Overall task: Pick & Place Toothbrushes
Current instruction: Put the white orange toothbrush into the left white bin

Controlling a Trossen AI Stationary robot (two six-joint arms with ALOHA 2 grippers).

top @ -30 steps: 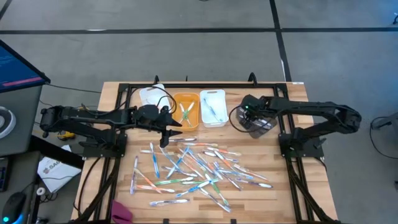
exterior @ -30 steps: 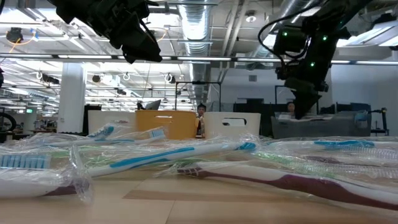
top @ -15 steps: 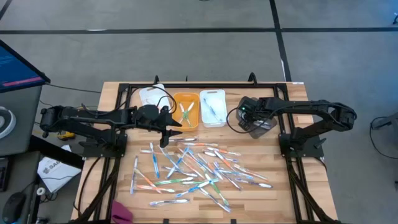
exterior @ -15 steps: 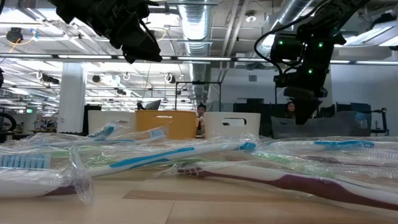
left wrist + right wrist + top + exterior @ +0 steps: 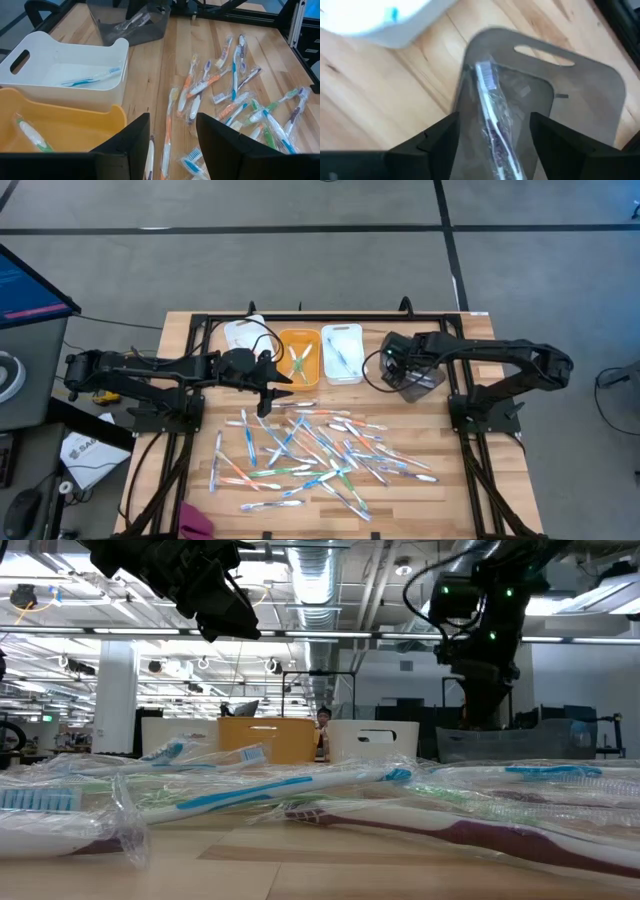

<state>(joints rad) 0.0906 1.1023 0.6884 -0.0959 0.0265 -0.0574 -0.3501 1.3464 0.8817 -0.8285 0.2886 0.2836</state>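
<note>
Since second ago, right hand [image 5: 490,137] shifting slightly toward white bin [image 5: 342,352], fingers now spread open over grey bin [image 5: 580,95]; wrapped toothbrush [image 5: 491,107] lying inside, released. Left hand [image 5: 171,132] hovering open beside orange bin [image 5: 298,358]. Toothbrushes [image 5: 310,450] lying scattered mid-counter.

The left arm reaches in from the table's left edge, stretched almost straight across toward the middle, and its left gripper [image 5: 268,392] hangs above the tabletop with the two dark fingers [image 5: 125,145] parted, nothing between them. The right arm comes from the right side, folds at the elbow near the table's right edge and extends back toward the centre. Its right gripper [image 5: 398,363] points down, fingers [image 5: 437,142] spread wide and holding nothing.
</note>
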